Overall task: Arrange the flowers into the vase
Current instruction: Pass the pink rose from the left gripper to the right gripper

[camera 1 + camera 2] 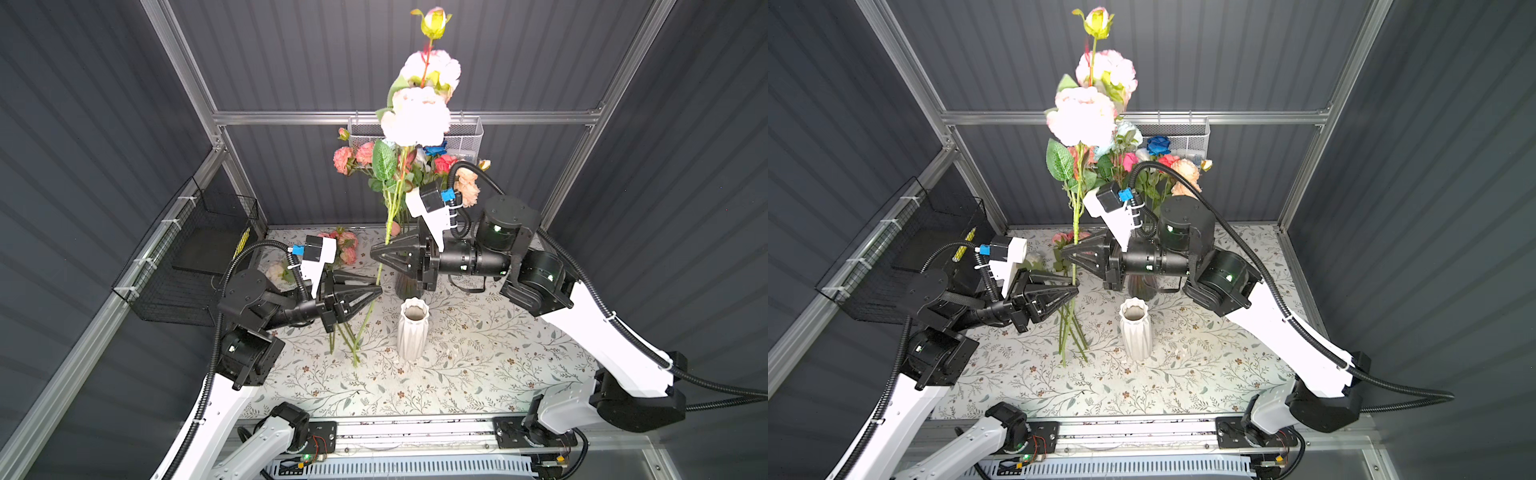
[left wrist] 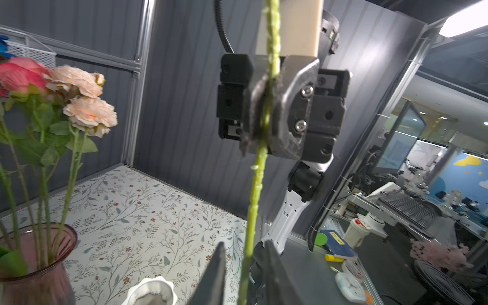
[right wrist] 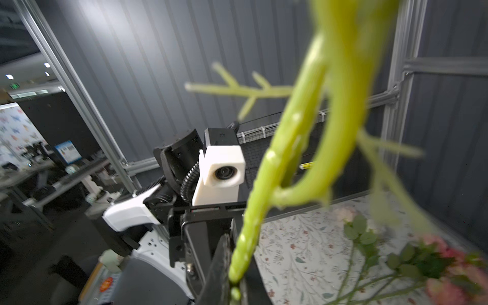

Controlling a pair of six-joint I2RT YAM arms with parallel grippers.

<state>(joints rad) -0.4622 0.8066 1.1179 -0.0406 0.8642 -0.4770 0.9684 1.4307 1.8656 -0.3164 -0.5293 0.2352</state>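
Observation:
A tall flower with big white-pink blooms [image 1: 415, 116] [image 1: 1084, 116] and a yellow-green bud on top stands upright. My right gripper [image 1: 372, 253] [image 1: 1062, 251] [image 3: 235, 269] is shut on its green stem [image 3: 277, 163]. Lower down, my left gripper [image 1: 380, 291] [image 1: 1077, 289] [image 2: 245, 244] is open, with the stem [image 2: 257, 184] passing between its fingers without touching them. The white ribbed vase [image 1: 413, 328] [image 1: 1135, 328] [image 2: 151, 291] stands empty just right of the stem's lower end. More pink flowers [image 1: 347, 247] lie on the table behind my left arm, their stems [image 1: 345, 336] running under it.
A dark glass vase [image 2: 34, 264] with pink, peach and blue flowers [image 1: 353, 158] stands at the back behind my right gripper. A white mesh basket [image 1: 465, 137] hangs on the back rail. A black wire basket [image 1: 195, 266] hangs on the left wall.

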